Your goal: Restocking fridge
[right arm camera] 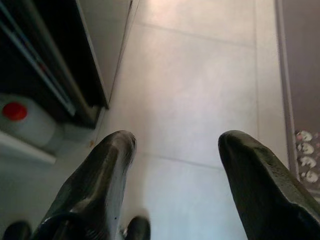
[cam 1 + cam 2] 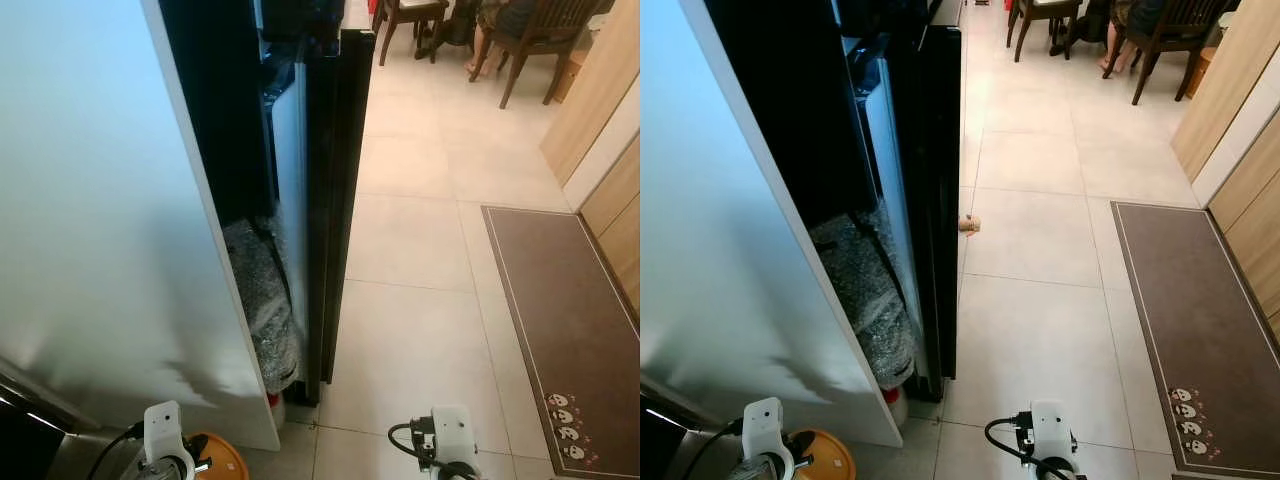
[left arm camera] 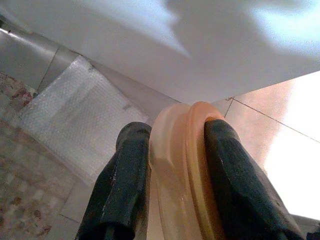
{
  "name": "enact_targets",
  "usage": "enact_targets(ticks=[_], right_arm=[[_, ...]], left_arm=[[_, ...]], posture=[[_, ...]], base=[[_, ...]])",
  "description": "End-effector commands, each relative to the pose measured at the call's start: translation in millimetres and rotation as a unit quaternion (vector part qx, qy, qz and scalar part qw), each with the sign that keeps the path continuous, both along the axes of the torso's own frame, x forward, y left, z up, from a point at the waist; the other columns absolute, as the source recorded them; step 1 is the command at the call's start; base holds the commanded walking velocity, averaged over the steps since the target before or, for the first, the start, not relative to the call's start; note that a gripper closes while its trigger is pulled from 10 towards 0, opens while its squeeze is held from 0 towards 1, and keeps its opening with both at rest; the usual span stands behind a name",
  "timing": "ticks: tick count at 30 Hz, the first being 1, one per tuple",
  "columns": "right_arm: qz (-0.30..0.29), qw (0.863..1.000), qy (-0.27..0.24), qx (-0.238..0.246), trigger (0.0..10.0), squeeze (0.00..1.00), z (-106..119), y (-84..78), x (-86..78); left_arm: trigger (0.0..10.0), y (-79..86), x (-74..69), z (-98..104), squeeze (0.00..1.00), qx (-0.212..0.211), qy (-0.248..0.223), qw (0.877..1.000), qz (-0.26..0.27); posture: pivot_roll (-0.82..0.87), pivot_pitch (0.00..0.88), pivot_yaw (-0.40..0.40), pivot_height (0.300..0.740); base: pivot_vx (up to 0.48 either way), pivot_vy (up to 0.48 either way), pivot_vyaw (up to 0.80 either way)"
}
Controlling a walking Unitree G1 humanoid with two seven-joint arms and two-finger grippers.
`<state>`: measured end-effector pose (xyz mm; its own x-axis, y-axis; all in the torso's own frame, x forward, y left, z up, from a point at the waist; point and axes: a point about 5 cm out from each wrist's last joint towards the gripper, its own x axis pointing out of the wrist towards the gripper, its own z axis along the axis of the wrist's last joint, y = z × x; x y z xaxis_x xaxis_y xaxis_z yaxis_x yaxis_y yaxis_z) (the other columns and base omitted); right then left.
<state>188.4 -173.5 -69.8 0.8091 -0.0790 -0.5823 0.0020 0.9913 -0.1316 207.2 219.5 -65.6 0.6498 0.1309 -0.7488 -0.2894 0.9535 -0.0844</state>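
Left gripper (image 3: pixel 172 150) clamps orange container (image 3: pixel 182 170) rim, edge-on between fingers.

No readable text, labels or numbers.

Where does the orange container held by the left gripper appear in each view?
Left eye view: orange container at the bottom edge, beside the left arm.
Right eye view: bottom left corner.
Left wrist view: centre, clamped between the left gripper fingers.
Right wrist view: not in it.
Shared landmark: the white fridge door.
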Motion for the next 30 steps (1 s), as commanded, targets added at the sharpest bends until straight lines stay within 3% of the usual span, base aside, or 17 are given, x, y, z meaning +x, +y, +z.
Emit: enact_targets(ticks=[1,4,5,6,7,9,14,17,18,21,22,28,30], right_arm=[[0.009,1.0,-0.016,-0.014,10.0,0.0,2.0,0.8,0.0],[0.012,0.999,-0.027,-0.024,10.0,0.0,3.5,0.7,0.5],[0.041,0.982,-0.161,-0.087,10.0,0.0,39.9,-9.5,37.5],[0.081,0.927,-0.337,-0.14,10.0,0.0,93.3,-10.5,69.6],[0.089,0.909,-0.381,-0.146,10.0,0.0,107.8,-9.1,74.4],[0.095,0.901,-0.4,-0.137,10.0,0.0,114.9,-6.9,75.9],[0.093,0.898,-0.419,-0.1,10.0,0.0,112.0,11.3,55.8],[0.098,0.893,-0.427,-0.106,10.0,0.0,113.1,11.8,55.2],[0.07,0.912,-0.396,-0.08,10.0,0.0,109.5,7.4,61.5],[0.04,0.947,-0.316,-0.034,10.0,0.0,111.4,-6.6,92.4],[0.052,0.949,-0.308,-0.034,10.0,0.0,117.1,-6.6,99.1],[0.097,0.941,-0.322,-0.022,10.0,0.0,121.3,-1.4,101.1],[0.1,0.944,-0.315,0.001,10.0,0.0,137.3,8.0,128.6]], left_arm=[[10.0,2.7,-6.5,-3.2,0.0,0.002,0.01,1.0,-0.001],[10.0,2.8,-6.8,-3.3,0.0,0.002,0.01,1.0,-0.001],[10.0,3.0,-7.0,-3.3,0.0,0.002,0.01,1.0,0.0],[10.0,3.2,-7.8,-3.7,0.0,0.002,0.011,1.0,0.0],[10.0,3.4,-8.5,-4.1,0.0,0.002,0.012,1.0,0.0],[10.0,3.5,-9.5,-4.6,0.0,0.002,0.014,1.0,0.0],[10.0,3.2,-10.2,-5.0,0.0,0.0,0.014,1.0,0.0],[10.0,2.9,-10.1,-5.1,0.0,-0.001,0.014,1.0,0.001],[10.0,2.7,-10.4,-5.2,0.0,-0.001,0.014,1.0,0.002],[10.0,2.9,-10.5,-5.3,0.0,-0.001,0.013,1.0,0.003],[10.0,3.0,-10.9,-5.5,0.0,0.0,0.014,1.0,0.002],[10.0,4.1,-12.4,-6.0,0.0,0.001,0.015,1.0,0.005],[10.0,4.9,-13.4,-6.2,0.0,0.0,0.014,1.0,0.01]], posture=[[-0.13,0.053,0.022,0.74],[-0.13,0.053,0.022,0.74],[-0.13,0.053,0.022,0.74],[-0.13,0.053,0.022,0.74],[-0.13,0.053,0.022,0.74],[-0.13,0.053,0.022,0.74],[-0.14,0.048,0.019,0.74],[-0.14,0.047,0.017,0.74],[-0.14,0.046,0.015,0.74],[-0.14,0.046,0.019,0.74],[-0.15,0.045,0.022,0.74],[-0.13,0.04,0.012,0.74],[-0.12,0.04,0.006,0.74]], base=[[0.0,0.0,0.0],[0.0,0.0,0.0],[0.0,0.0,0.0],[0.0,0.0,0.0],[0.0,0.0,0.0],[0.0,0.0,0.0],[0.0,0.0,0.0],[0.0,0.0,0.0],[0.0,0.0,0.0],[0.0,0.0,0.0],[0.0,0.0,0.0],[0.0,0.0,0.0],[0.0,0.0,0.0]])
